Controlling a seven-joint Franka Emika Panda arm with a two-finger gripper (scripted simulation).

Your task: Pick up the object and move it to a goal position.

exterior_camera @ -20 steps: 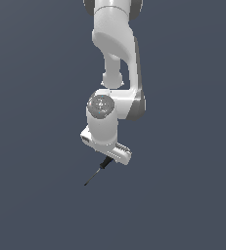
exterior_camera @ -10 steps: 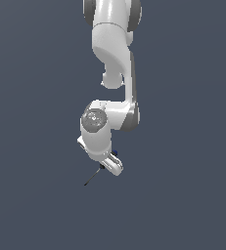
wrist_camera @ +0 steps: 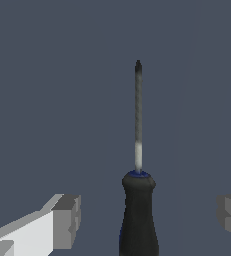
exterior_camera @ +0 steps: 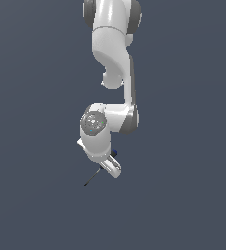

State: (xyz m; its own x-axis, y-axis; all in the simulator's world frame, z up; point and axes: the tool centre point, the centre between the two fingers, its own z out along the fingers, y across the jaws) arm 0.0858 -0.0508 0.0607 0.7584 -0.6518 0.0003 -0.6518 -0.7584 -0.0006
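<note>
1. Fingers (wrist_camera: 67, 220) of the gripper (wrist_camera: 149, 217) stand spread wide in the wrist view — one pad on each side of the screwdriver (wrist_camera: 138, 190), with a clear gap between each pad and the black handle. Nothing is pinched.

2. Between those pads lies the handle, a blue ring at its neck, and the thin dark shaft runs straight on away from the wrist to a fine tip.

3. From the exterior view, the gripper (exterior_camera: 108, 167) hangs low on the bent white arm (exterior_camera: 112, 58), and the screwdriver (exterior_camera: 96, 173) pokes out beneath it, its shaft slanting down toward that view's left. Whether it rests on a surface I cannot tell — the ground is one flat grey.

4. By my reading, this is the approach-and-grasp step; the lift and the carry to the goal are not yet done.

5. Next move, as I judge it: close the fingers squarely on the handle, not the shaft, since the tool is slim and could twist or slip.
</note>
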